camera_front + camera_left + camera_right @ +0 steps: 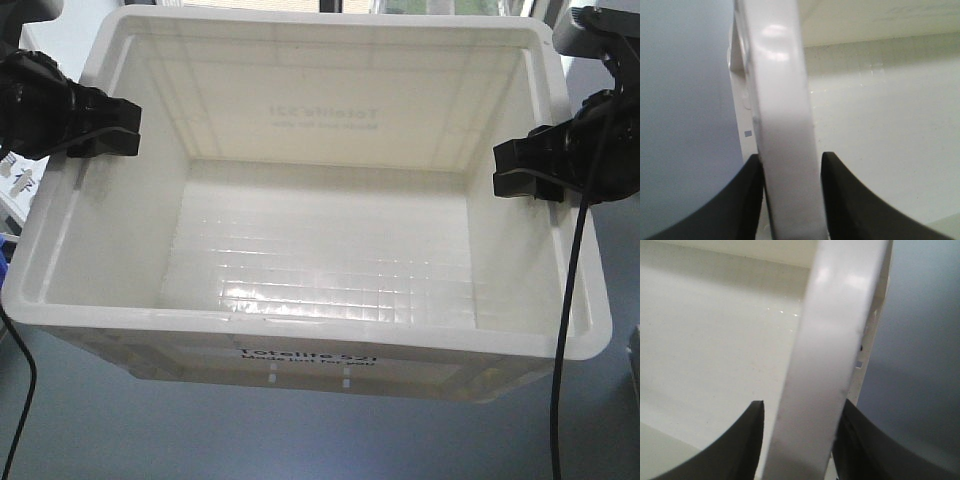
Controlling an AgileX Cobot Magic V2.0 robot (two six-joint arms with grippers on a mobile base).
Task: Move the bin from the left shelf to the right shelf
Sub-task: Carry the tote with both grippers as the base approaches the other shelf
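White bin (300, 25) fills centre of frame, near edge over grey surface (300, 440), left end effector (110, 130) clamped across left rim at upper left, right end effector (520, 170) clamped across right rim, mid-right.

**Grey surface (100, 420) beneath the white bin (320, 250)**
The surface is a smooth, matt blue-grey. It runs along the lower edge of the front view and shows again beside the bin's rim in both wrist views. The bin sits over it. Whether the base touches the surface or hangs just above it cannot be told.
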